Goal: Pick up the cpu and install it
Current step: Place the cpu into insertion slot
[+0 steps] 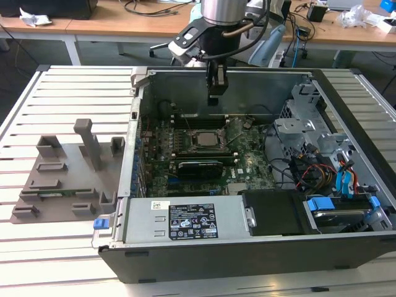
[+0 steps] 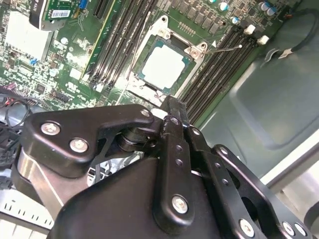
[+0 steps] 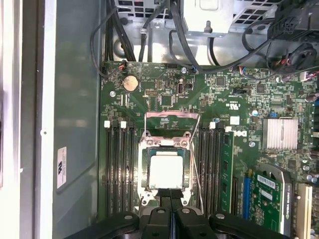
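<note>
Gripper (image 1: 216, 93), fingers together, empty, well clear above cpu (image 3: 166, 171) in open socket (image 3: 164, 141).

Robotics lab or workshop: open computer case (image 1: 260, 263) on slatted table (image 1: 55, 260), cable-strewn wooden benches (image 1: 105, 26) behind.

There is one cpu (image 3: 166, 172), one open computer case (image 1: 247, 261), one grey tray (image 1: 68, 176), one claw (image 1: 215, 93), one motherboard (image 3: 224, 99), one coin battery (image 3: 130, 82), one finned heatsink (image 3: 282, 133) and one slatted surface (image 1: 62, 86).
</note>
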Controlling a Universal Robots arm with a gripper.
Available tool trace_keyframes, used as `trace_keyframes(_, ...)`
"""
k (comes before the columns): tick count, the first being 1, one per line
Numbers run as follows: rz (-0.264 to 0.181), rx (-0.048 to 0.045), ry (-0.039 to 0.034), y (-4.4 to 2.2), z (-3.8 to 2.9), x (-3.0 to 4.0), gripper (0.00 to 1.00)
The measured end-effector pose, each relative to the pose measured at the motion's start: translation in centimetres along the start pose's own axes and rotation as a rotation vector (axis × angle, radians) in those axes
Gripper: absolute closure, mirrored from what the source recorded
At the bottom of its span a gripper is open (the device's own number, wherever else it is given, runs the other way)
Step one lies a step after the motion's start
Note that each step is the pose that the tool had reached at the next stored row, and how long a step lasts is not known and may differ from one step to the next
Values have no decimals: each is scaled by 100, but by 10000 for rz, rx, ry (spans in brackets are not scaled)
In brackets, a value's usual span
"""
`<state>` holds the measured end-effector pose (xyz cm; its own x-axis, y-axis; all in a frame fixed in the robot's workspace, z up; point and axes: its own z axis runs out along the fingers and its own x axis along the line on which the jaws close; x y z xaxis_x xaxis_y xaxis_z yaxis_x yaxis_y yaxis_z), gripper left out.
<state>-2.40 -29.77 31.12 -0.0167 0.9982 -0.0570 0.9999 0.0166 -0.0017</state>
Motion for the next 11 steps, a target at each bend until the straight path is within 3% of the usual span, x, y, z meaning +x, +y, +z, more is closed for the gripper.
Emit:
trace_keyframes(6, 0, 0, 0, 0, -115, -7, 89)
trace_keyframes(11, 0, -1, 1, 0, -265, -15, 89)
